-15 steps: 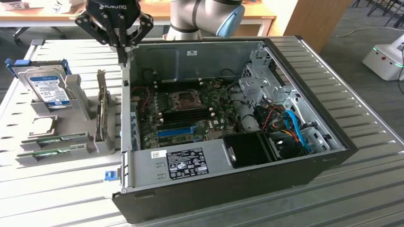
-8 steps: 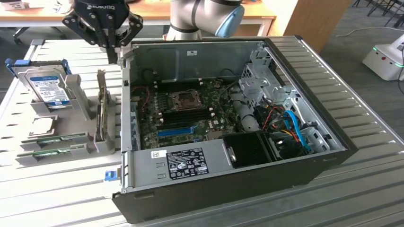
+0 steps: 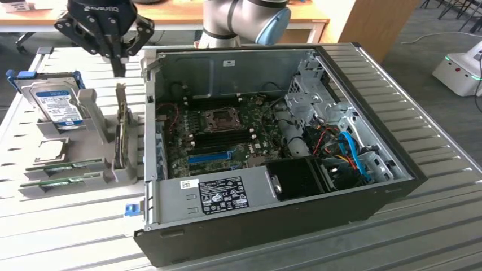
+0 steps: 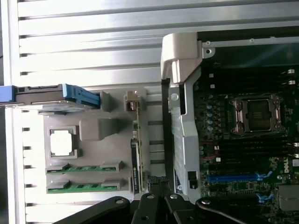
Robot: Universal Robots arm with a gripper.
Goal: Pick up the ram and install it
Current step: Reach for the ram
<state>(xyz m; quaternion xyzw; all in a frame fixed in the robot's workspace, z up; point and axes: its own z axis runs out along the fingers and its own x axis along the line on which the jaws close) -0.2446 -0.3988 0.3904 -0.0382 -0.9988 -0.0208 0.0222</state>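
Two look-alike green ram sticks (image 3: 64, 167) (image 3: 54, 182) lie flat in slots of the grey holder (image 3: 94, 121) on the exterior view's left. The wrist view shows them side by side (image 4: 84, 168) (image 4: 84, 186), and I cannot tell them apart. My gripper (image 3: 118, 68) hangs above the table behind the holder, well above the sticks. Its fingers are shut with nothing between them. The wrist view has the closed gripper (image 4: 159, 183) over the holder's edge, next to the case wall. The open computer case (image 3: 376, 195) shows its motherboard's dark memory slots (image 3: 218, 137) (image 4: 247, 151).
The holder also carries a blue-labelled hard drive (image 3: 58, 107) (image 4: 56, 95), a square processor (image 3: 51, 149) (image 4: 62, 142) and an upright card (image 3: 121, 132) (image 4: 137, 149). The slatted metal table (image 3: 437, 226) stretches around the case. A white machine (image 3: 459, 68) stands at the exterior view's far right.
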